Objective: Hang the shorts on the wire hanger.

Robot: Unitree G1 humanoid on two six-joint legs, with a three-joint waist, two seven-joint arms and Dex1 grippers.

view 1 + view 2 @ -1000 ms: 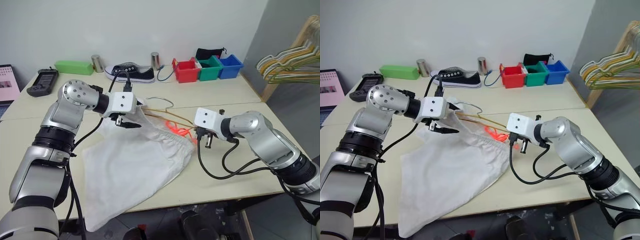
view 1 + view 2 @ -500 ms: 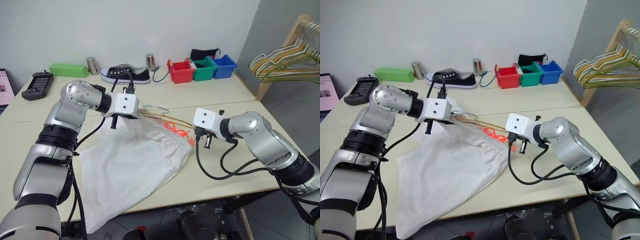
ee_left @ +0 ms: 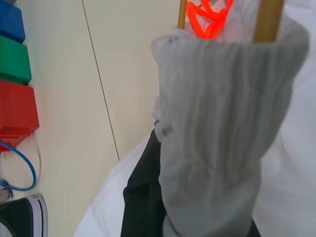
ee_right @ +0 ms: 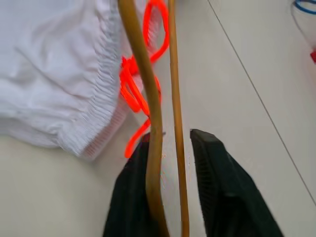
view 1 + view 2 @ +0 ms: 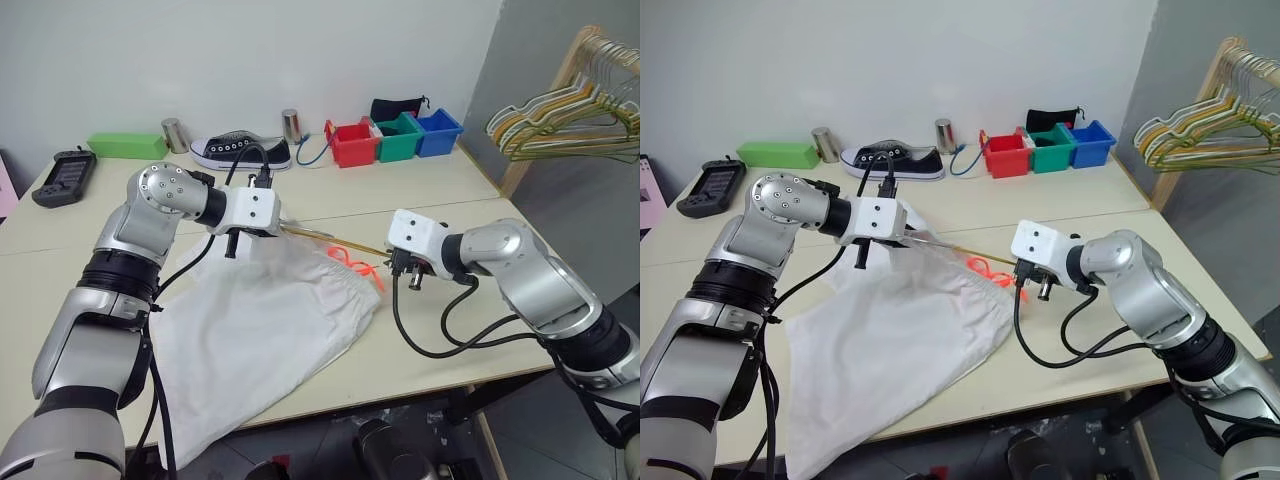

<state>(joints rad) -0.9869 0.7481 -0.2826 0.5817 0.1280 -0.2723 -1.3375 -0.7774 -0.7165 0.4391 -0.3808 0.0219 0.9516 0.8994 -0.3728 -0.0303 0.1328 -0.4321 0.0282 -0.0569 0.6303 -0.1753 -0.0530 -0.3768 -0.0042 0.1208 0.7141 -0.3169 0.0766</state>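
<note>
On the far left of the table (image 5: 420, 185) sit a dark handset (image 5: 62, 177) and a green box (image 5: 126, 145); then 2 metal cans (image 5: 174, 133) and a black sneaker (image 5: 240, 152); the left gripper (image 3: 163, 197) is clamped shut on the gathered waistband of the shorts (image 5: 265, 320), holding that corner raised while the rest of the white cloth lies spread over the table and droops off its front edge; the wire hanger (image 5: 335, 240) runs from that raised waistband across to the right gripper (image 4: 173, 148), its 2 wires passing between that claw's black fingers (image 4: 217, 168), which stand slightly apart around them, so the hold looks loose; the neon-orange drawstring (image 4: 140, 84) lies beside the wires; judging by this, the step in hand is threading the hanger into the waistband, and the next move calls for the right gripper to let go of the wire and grip the other side of the waistband; behind stand 3 bins, red (image 5: 352, 142), green (image 5: 397, 135) and blue (image 5: 438, 130), contents not discernible, with a black pouch (image 5: 395, 106) behind them; at far right, a bunch of hangers (image 5: 560, 125) hangs on a wooden rack.
</note>
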